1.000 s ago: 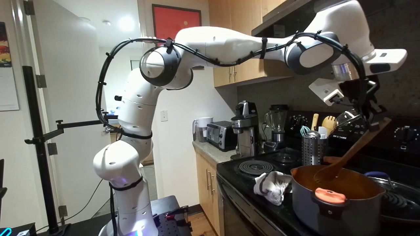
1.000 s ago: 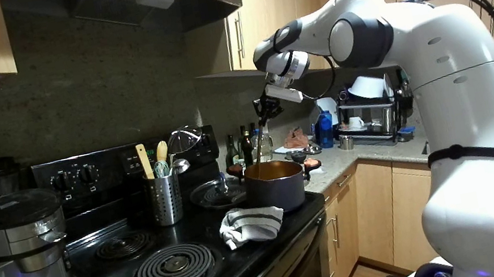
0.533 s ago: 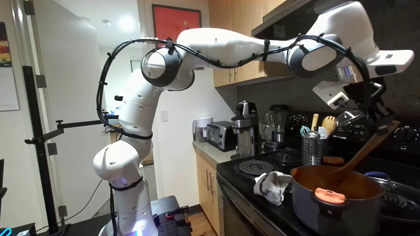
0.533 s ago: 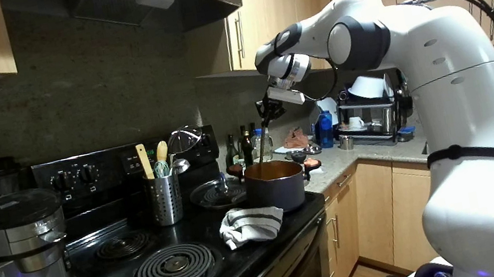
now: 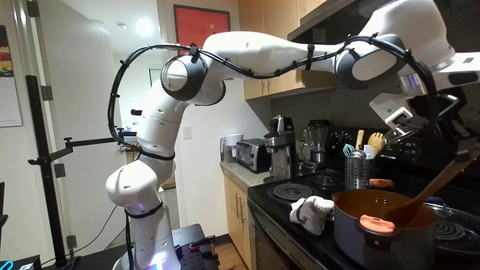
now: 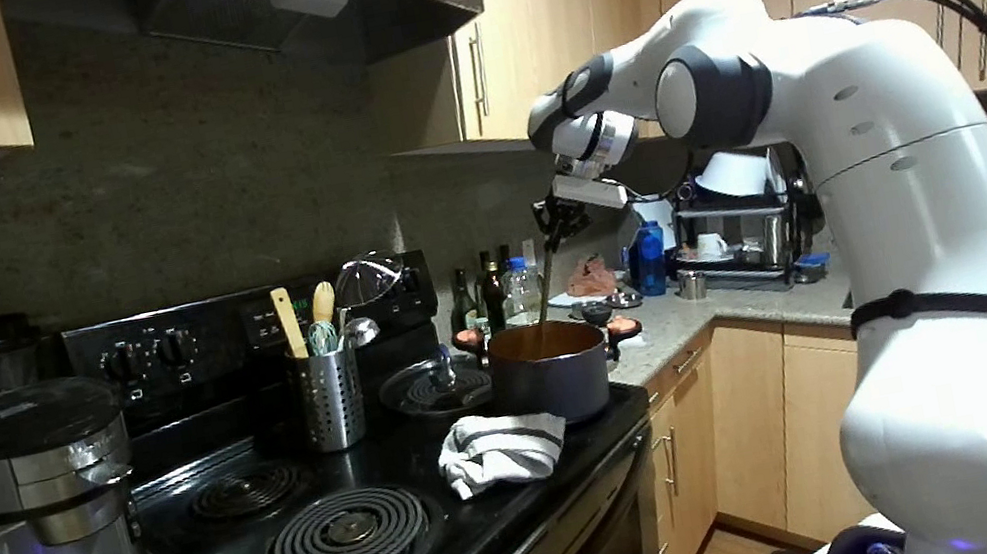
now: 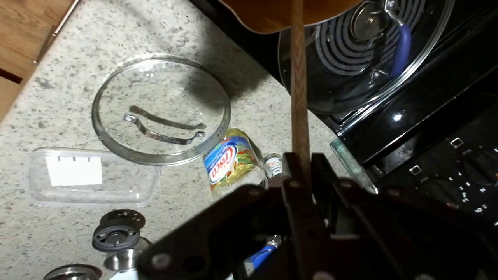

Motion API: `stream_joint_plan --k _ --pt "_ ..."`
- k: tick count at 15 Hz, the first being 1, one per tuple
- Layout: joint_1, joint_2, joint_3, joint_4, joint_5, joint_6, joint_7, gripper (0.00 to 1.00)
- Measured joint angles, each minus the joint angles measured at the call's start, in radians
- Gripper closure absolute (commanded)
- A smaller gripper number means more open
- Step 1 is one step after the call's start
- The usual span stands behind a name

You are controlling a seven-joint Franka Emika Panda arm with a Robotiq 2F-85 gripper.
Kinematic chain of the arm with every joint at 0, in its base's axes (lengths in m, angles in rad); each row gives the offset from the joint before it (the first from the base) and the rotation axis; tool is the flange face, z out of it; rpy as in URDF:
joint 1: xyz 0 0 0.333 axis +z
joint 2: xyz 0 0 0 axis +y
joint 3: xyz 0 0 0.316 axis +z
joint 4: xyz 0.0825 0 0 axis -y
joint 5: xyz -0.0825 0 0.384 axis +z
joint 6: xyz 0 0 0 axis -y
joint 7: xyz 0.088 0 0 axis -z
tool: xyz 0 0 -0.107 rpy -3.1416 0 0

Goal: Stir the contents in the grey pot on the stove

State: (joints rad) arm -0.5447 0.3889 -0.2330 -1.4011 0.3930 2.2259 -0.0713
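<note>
two fingers [image 7: 321, 170] tight on the wooden spoon [image 7: 298, 89], now farther across the grey pot [image 5: 405, 247] than before

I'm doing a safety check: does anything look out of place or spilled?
A crumpled towel lies on the stove beside the grey pot, an odd spot for cloth. A blue-handled glass lid covers a burner, not a pot. No spill shows.

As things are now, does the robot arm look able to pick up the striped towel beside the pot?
Probably not yet: the gripper is shut on the wooden spoon, which reaches into the grey pot. After releasing it, likely yes, since the striped towel lies uncovered on the stove.
</note>
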Motion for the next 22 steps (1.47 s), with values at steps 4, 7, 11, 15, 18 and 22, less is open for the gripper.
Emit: stream_joint_plan --k 4,7,11,15,18,22 --pt "-0.019 0.0 -0.013 0.004 -0.001 0.002 0.0 0.97" --pt "-0.022 0.0 -0.025 0.002 -0.001 0.002 0.0 0.97" --pt "-0.022 -0.011 -0.03 -0.008 -0.011 0.002 -0.001 0.97" --pt "-0.015 -0.065 -0.03 -0.059 -0.063 0.002 -0.002 0.97" --pt "-0.007 -0.13 -0.03 -0.13 -0.107 0.002 -0.005 0.97" --pt "0.015 -0.205 -0.032 -0.228 -0.121 0.002 -0.039 0.97"
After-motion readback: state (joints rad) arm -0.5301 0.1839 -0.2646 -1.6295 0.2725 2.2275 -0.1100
